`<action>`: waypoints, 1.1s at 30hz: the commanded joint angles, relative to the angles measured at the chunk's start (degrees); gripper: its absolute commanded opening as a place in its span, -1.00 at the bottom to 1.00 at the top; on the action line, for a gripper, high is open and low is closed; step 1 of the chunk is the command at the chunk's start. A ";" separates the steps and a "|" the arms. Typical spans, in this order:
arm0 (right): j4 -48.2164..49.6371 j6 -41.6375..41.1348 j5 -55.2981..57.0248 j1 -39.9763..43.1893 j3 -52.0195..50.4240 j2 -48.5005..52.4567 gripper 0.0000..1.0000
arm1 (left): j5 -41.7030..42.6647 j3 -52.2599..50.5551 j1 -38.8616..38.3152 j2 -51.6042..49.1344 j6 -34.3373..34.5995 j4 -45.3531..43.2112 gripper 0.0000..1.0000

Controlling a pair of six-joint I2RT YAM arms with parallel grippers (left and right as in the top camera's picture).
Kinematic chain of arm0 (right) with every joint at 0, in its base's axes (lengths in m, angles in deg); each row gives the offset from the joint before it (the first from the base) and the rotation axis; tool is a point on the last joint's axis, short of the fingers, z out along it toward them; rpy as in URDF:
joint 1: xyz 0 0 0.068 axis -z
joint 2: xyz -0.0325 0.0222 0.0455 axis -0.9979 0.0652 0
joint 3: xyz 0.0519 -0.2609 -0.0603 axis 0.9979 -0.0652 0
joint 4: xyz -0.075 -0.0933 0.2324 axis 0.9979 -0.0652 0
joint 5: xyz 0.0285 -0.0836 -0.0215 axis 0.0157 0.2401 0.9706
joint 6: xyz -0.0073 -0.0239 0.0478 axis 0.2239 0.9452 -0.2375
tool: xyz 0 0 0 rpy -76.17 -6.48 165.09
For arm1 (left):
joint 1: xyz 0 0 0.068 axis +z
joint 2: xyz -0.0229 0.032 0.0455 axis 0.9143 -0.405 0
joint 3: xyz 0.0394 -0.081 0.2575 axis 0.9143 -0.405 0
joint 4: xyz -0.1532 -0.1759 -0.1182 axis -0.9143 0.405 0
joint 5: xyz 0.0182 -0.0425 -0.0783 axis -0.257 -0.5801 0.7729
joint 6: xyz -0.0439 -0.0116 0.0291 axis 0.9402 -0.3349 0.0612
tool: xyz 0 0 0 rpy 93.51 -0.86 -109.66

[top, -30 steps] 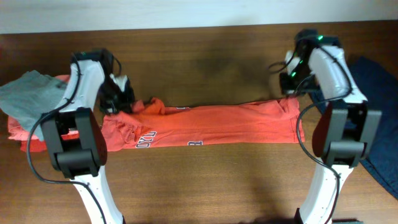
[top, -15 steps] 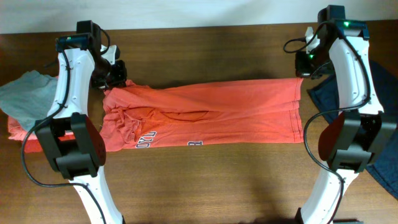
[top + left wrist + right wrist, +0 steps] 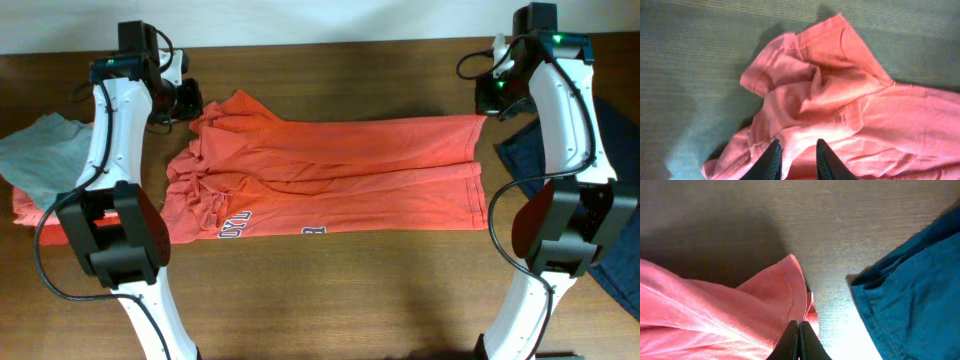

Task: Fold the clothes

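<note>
Since a second ago both arms had carried the far edge of the T-shirt [image 3: 340, 175] away from me, so the narrow strip had opened into a wider band stretched between the two pincers. The left pincer [image 3: 797, 161] had also begun to part its jaws; in its wrist view the sleeve corner lay crumpled on the wood just ahead of the tips, no more held. The right pincer [image 3: 799, 335] was closed tight on the hem corner. I judged the layer spread but not flat; the wrinkles near the left pincer would need smoothing before any fold. The table [image 3: 330, 70] was dark brown wood; of the room I saw only a pale strip beyond the pincers. A grey top [image 3: 40, 150] lay to the outer side of the left pincer; a blue garment [image 3: 910, 295] lay just beside the right pincer, apart from the hem.
</note>
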 commanded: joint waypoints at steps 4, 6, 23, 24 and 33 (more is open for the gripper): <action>-3.72 -0.31 -0.09 -0.26 0.59 -1.01 -0.92 | -0.33 0.66 0.31 1.84 -0.85 2.86 -0.44; -4.02 -0.31 -0.11 -0.26 0.59 -1.01 -0.92 | -0.33 0.66 0.31 1.77 -0.85 0.04 -0.38; -4.11 -0.31 -0.11 -0.26 0.42 -0.57 -0.92 | 4.74 0.66 0.31 -12.02 5.79 -12.52 -0.22; -4.13 -0.31 -0.11 -0.26 0.42 -0.57 -0.92 | 5.03 0.66 0.31 -13.27 5.79 -12.04 -0.22; -4.15 -0.31 -0.11 -0.26 0.42 -0.57 -0.92 | 8.66 0.66 0.31 -16.00 5.75 -9.22 -0.21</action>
